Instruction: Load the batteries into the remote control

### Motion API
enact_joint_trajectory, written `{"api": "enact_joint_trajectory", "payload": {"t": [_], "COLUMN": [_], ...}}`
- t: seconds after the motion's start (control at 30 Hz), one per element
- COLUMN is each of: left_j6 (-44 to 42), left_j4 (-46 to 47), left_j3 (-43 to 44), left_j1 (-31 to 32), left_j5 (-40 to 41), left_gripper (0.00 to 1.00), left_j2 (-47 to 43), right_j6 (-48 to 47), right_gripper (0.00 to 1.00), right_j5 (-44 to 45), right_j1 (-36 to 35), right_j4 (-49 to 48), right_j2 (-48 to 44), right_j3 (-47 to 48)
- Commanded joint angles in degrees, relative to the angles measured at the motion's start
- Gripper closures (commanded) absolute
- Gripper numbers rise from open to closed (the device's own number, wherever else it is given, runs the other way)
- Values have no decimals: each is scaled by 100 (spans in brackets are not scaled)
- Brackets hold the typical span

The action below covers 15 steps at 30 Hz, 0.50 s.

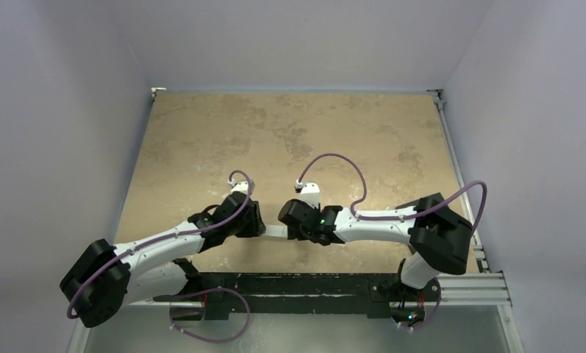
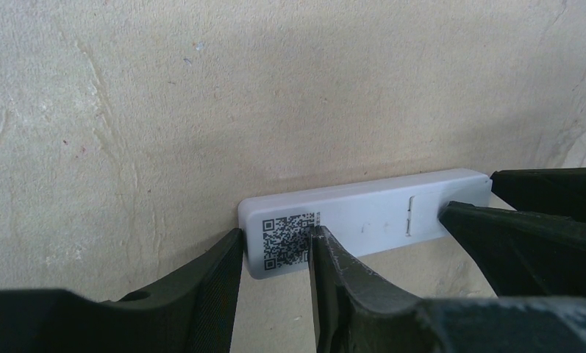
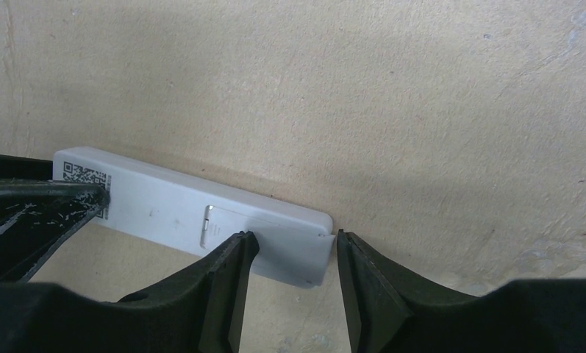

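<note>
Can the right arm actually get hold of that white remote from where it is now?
Probably yes: the right end effector already straddles one end of the remote control, nothing blocking.

The slim white rectangular remote control lies back-up on the beige mottled stone-look worktop, near its front edge, lengthwise left to right. The left claw straddles its left end, the one with the printed code square. The right claw straddles its right end, beside the battery cover. The two claws face each other.
</note>
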<state>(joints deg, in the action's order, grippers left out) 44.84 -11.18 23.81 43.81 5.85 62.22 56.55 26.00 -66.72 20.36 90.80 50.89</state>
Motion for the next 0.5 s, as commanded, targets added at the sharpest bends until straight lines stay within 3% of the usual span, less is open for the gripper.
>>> {"api": "enact_joint_trajectory", "payload": {"t": [0.0, 0.47], "left_j6": [-12, -7], "left_j4": [158, 153], "left_j3": [-111, -105], "left_j1": [33, 31], "left_j5": [-379, -410], "left_gripper": [65, 65], "left_j2": [-42, -93], "right_j6": [119, 115], "right_gripper": [47, 51], "right_j5": [116, -15], "right_j1": [10, -20], "right_j4": [127, 19], "right_j2": [111, 308], "right_j3": [173, 293]}}
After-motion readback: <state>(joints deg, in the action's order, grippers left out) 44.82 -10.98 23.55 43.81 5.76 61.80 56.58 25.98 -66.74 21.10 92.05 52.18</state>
